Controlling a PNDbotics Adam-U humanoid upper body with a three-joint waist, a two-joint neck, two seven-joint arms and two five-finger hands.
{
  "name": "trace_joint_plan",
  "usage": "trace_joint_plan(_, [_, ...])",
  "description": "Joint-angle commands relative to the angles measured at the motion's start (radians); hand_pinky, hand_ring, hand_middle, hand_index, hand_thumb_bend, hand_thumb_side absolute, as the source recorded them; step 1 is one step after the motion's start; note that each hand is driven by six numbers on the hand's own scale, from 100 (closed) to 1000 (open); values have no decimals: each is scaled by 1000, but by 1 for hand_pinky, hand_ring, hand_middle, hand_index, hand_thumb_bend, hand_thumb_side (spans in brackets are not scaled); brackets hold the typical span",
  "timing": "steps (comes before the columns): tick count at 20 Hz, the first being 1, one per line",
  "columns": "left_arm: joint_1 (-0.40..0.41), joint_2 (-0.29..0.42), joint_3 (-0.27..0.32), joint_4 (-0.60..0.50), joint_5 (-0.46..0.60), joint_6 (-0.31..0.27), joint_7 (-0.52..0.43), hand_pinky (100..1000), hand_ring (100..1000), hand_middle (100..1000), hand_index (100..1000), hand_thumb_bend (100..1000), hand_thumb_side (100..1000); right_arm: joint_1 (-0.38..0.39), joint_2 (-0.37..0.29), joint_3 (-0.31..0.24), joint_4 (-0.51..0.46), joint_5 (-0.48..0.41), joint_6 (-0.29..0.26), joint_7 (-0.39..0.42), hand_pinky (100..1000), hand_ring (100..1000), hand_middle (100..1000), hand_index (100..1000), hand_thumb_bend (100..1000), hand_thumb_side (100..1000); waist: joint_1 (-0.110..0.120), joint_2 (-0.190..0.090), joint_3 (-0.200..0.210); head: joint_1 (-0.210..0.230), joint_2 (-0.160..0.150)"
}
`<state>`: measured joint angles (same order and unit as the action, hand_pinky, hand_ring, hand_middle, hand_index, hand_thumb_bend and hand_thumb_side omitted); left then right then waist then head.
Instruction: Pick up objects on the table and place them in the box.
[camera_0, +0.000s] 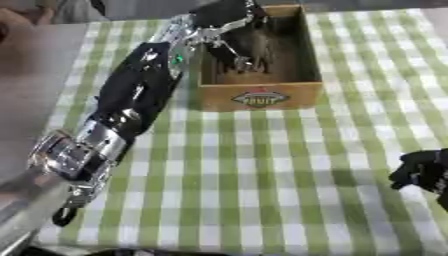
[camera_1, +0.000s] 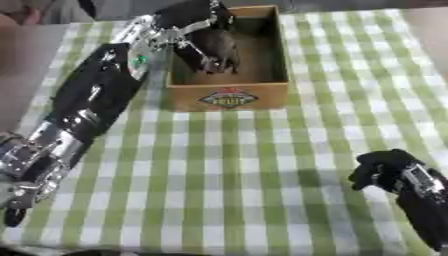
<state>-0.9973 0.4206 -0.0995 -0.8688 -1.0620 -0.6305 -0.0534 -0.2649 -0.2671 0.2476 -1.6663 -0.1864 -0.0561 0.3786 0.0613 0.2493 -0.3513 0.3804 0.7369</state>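
Left robot hand (camera_1: 206, 37) inside box (camera_1: 229, 97) (contents unclear).

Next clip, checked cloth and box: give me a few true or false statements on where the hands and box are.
1. The left hand reaches down into the box. True.
2. The right hand is over the box. False: it hovers at the right edge, well away from the box.
3. The box lies tipped on its side. False: it stands upright, open side up.
4. The tablecloth is green and white checked. True.
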Motion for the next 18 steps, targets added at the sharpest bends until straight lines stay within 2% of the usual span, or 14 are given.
trace_joint_plan(1, [-14,7,10,6,-47,-3,45,461,170,191,817,383,100,-14,-3,-2,-14,5,-3,4,566,611,545,701,100,929,-2,-14,-1,2,-9])
trace_joint_plan(6, [-5,-2,1,29,-114,-35,44,532,285,293,862,399,100,-16,-3,-2,-14,7,-3,4,565,611,545,701,100,931,-1,-10,2,0,-9])
trace_joint_plan(9, [-4,-4,1,44,-126,-69,-14,575,390,373,876,439,209,-15,-3,-2,-13,8,-3,4,564,611,545,701,100,932,-2,-9,5,-1,-8])
trace_joint_plan(10, [-5,-4,3,47,-123,-76,-37,594,437,419,880,438,259,-15,-3,-3,-13,8,-3,4,564,611,544,701,100,932,-2,-9,6,-1,-7])
trace_joint_plan(12, [-6,-3,6,53,-116,-90,-91,661,611,604,903,463,359,-15,-3,-3,-13,7,-3,4,564,611,544,701,100,930,-3,-10,7,-2,-7])
trace_joint_plan(13, [-7,-3,8,54,-112,-96,-119,686,669,670,912,470,379,-15,-3,-3,-13,7,-3,4,564,611,544,701,100,930,-3,-10,8,-2,-7])
trace_joint_plan(14, [-8,-2,10,54,-108,-100,-144,697,693,698,915,474,389,-15,-3,-3,-13,7,-3,3,564,611,544,701,100,930,-4,-11,8,-2,-7])
trace_joint_plan(15, [-8,-1,12,51,-103,-103,-166,744,770,779,928,499,423,-14,-3,-3,-14,7,-3,3,563,611,544,701,100,930,-5,-11,9,-2,-7])
trace_joint_plan(17, [-8,1,17,43,-89,-106,-199,798,840,849,943,557,458,-13,-3,-4,-13,7,-3,3,563,611,544,701,100,929,-6,-12,10,-3,-6])
trace_joint_plan(18, [-8,2,19,38,-80,-107,-211,800,843,851,944,563,460,-12,-3,-4,-14,6,-3,3,563,611,544,701,100,929,-7,-13,11,-4,-6])
